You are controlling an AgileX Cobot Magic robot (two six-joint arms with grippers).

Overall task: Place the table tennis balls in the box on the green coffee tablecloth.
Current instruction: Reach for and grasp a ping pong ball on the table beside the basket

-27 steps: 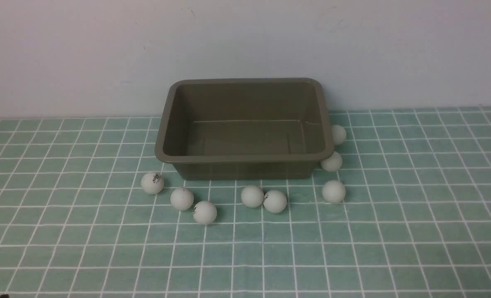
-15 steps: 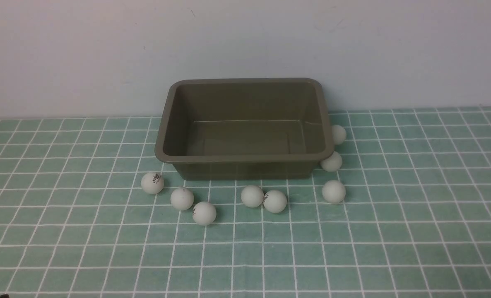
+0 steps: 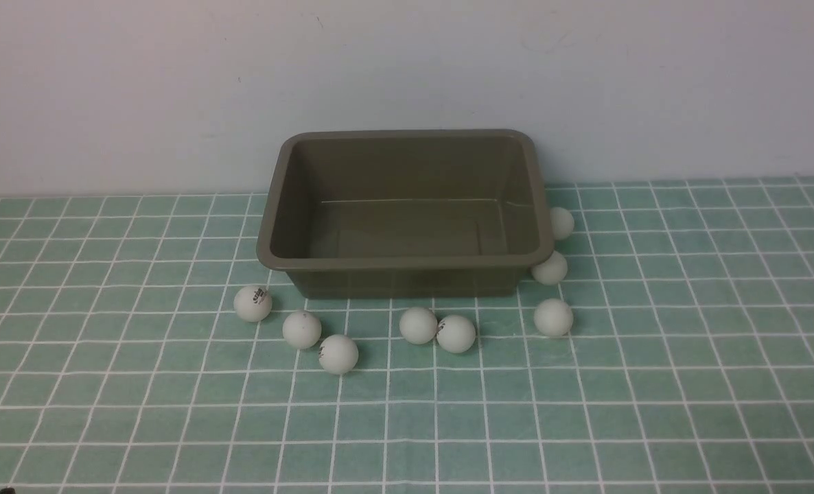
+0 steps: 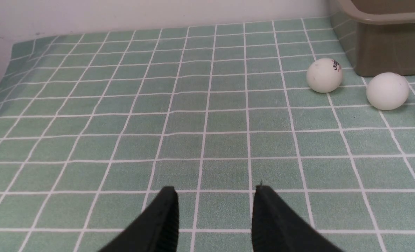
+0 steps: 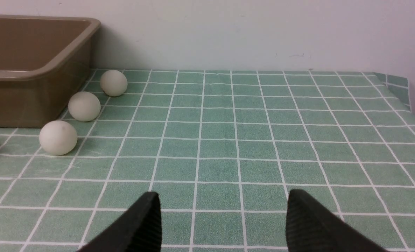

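Note:
The olive-brown box (image 3: 407,263) stands empty at the back of the green coffee tablecloth (image 3: 585,412). Several white table tennis balls lie on the cloth around it. Three sit off its front left corner (image 3: 252,303) (image 3: 302,329) (image 3: 338,354), two touch in front (image 3: 418,325) (image 3: 456,333), and three line its right side (image 3: 553,317) (image 3: 550,267) (image 3: 561,223). Neither gripper shows in the front view. My left gripper (image 4: 214,190) is open over bare cloth, well short of the balls (image 4: 324,75) (image 4: 387,91). My right gripper (image 5: 224,196) is open wider, with balls (image 5: 58,137) (image 5: 84,106) beside the box (image 5: 36,75).
A white wall (image 3: 407,68) rises right behind the box. The cloth's left edge (image 4: 13,52) shows in the left wrist view and its right edge (image 5: 396,84) in the right wrist view. A small dark bit (image 3: 5,490) sits at the front view's lower left corner.

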